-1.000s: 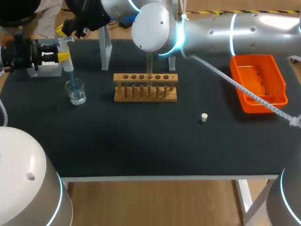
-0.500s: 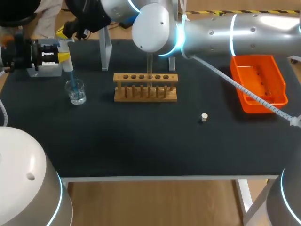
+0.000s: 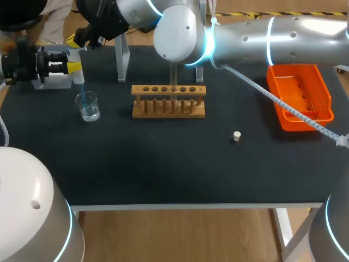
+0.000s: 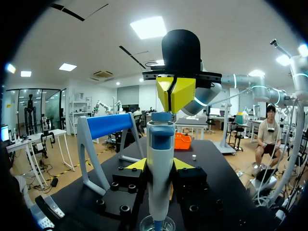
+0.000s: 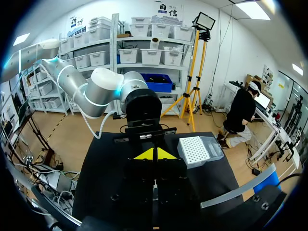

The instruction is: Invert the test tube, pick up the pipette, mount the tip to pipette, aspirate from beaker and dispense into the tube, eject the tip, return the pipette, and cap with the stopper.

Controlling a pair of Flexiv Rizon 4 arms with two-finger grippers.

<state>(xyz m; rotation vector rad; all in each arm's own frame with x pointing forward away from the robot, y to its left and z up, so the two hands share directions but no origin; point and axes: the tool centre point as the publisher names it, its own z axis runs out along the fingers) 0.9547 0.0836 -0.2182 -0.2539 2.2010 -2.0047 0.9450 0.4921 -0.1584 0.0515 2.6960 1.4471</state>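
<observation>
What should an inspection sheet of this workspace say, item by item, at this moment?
Surface: black table.
Job's things: pipette over beaker; test tube upright in rack; stopper lying alone; tip box near beaker.
Clutter: orange bin.
Grippers: left gripper shut on pipette; right gripper shut, tips at pipette's top.
Cables: white cable along right arm, passing above orange bin.
Surroundings: people and shelves seen.

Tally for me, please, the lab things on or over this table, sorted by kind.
Glass beaker: 1
Test tube: 1
Wooden test tube rack: 1
Pipette: 1
Tip box: 1
Pipette stand: 1
Stopper: 1
Orange bin: 1
Total: 8
</observation>
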